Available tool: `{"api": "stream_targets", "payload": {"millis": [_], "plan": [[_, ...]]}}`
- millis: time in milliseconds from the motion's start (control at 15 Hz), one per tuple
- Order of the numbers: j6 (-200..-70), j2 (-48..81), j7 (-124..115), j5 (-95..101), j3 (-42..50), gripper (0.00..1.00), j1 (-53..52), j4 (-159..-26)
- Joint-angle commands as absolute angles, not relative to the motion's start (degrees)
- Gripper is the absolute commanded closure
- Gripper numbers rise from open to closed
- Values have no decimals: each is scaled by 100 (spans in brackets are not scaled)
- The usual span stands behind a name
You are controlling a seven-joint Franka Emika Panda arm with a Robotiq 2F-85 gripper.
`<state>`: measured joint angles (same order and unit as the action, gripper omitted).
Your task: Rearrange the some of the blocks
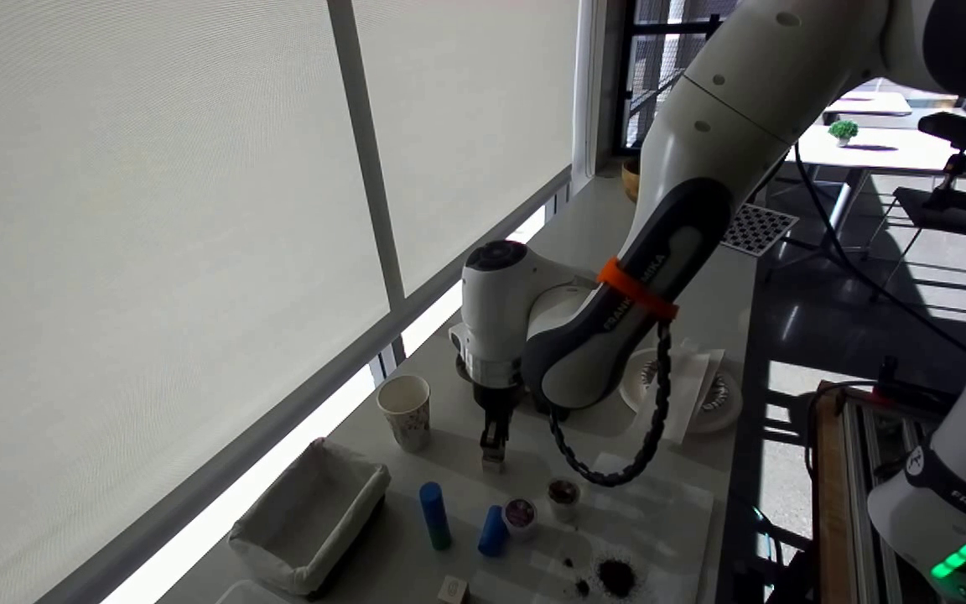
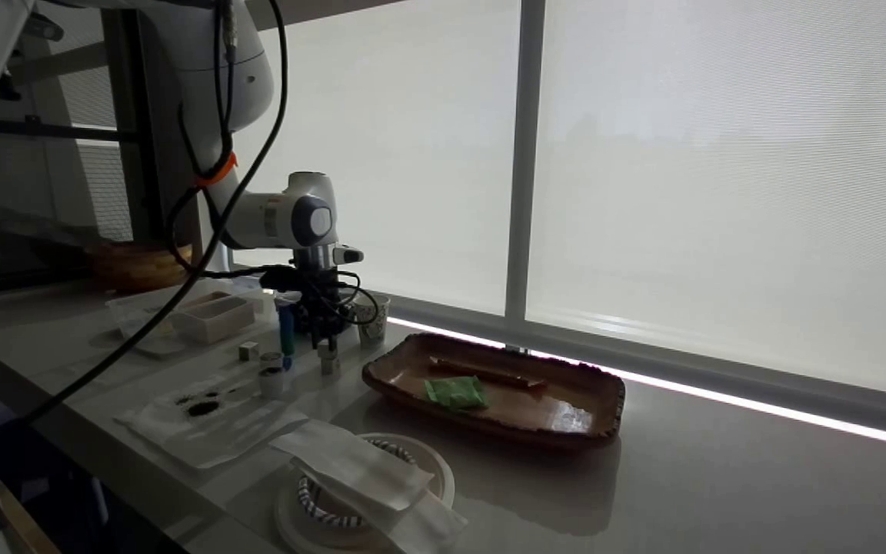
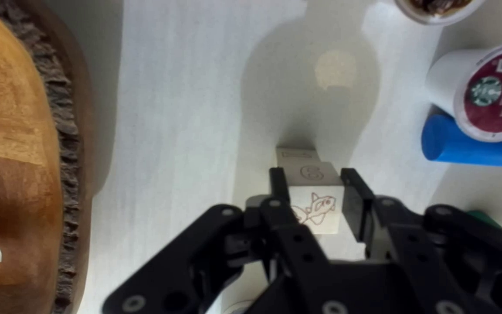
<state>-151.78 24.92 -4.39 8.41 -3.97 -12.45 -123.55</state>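
A white paper cup with a dark print stands close to the pale window blind. Near this cup, on the side away from the blind, the black two-finger gripper points downward, its fingers pressed against opposite faces of a pale wooden-looking cube with a fish drawn on top; they are parted only by that cube's width. Directly beneath it, equally near the cup, sits a second pale cube marked with a numeral; I cannot tell whether the two cubes touch. Farther from the cup, an upright column, blue above and green below, stands on the pale grey counter. Farther again lies a solid blue cylinder, just beside a white coffee pod with a dark red lid. A third pale cube rests well apart from the cup. A white rectangular tray stands near the cup, along the blind, and on the opposite side of the cup, in an exterior view, a brown oblong dish with a dark ridged rim holds a green packet.
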Motion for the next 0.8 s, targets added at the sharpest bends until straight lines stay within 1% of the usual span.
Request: {"api": "stream_targets", "payload": {"millis": [0, 733], "plan": [[-15363, 2451, -482, 771, -433, 91, -1199, -12489], [-15431, 2496, -507, 772, -434, 91, -1209, -12466]]}}
